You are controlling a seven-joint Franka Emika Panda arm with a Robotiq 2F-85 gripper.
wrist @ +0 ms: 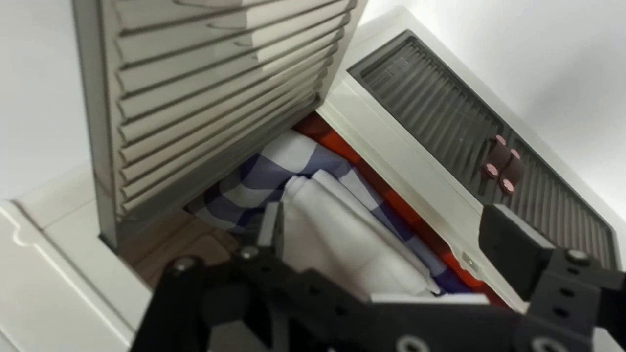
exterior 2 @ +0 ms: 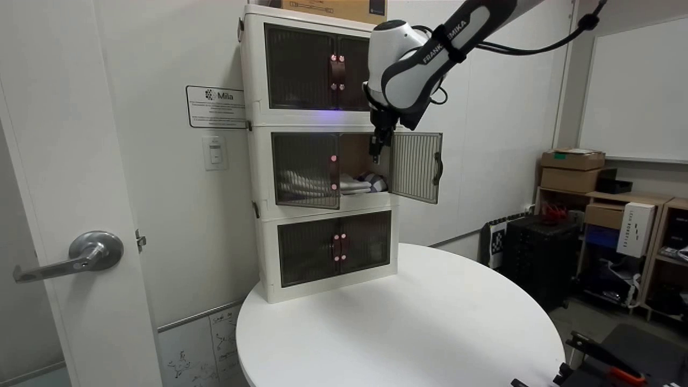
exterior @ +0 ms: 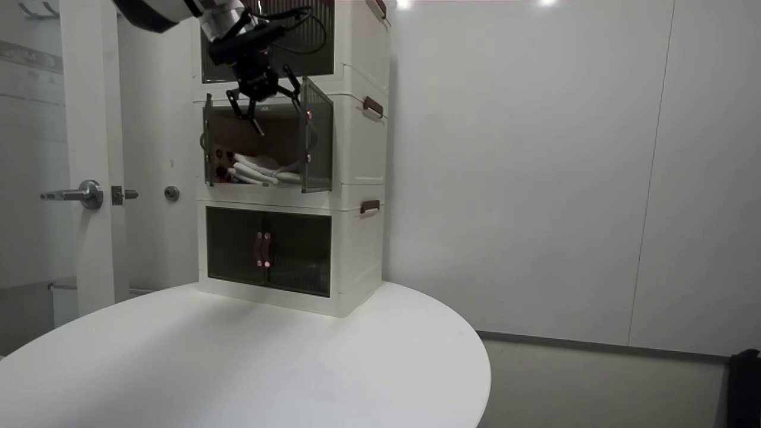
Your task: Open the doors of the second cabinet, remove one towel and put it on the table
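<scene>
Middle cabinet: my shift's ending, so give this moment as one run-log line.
middle cabinet: both doors open | gripper: open, holding nothing | folded white towel, checkered cloth: inside

The wall sign (exterior 2: 216,107) says "Mila" at its top; the lines below are too fine for me to read. On the robot arm (exterior 2: 430,64) I see "FRANK" and "EMIKA", with a black strap (exterior 2: 449,44) between. A white box (exterior 2: 636,229) by the shelves (exterior 2: 660,199) bears sideways lettering including "ROBOT". The handwriting (exterior 2: 181,365) on the low white panel (exterior 2: 188,333) is illegible.

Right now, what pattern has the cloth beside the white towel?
Blue and white checked cloth, clearest in the wrist view.
</scene>
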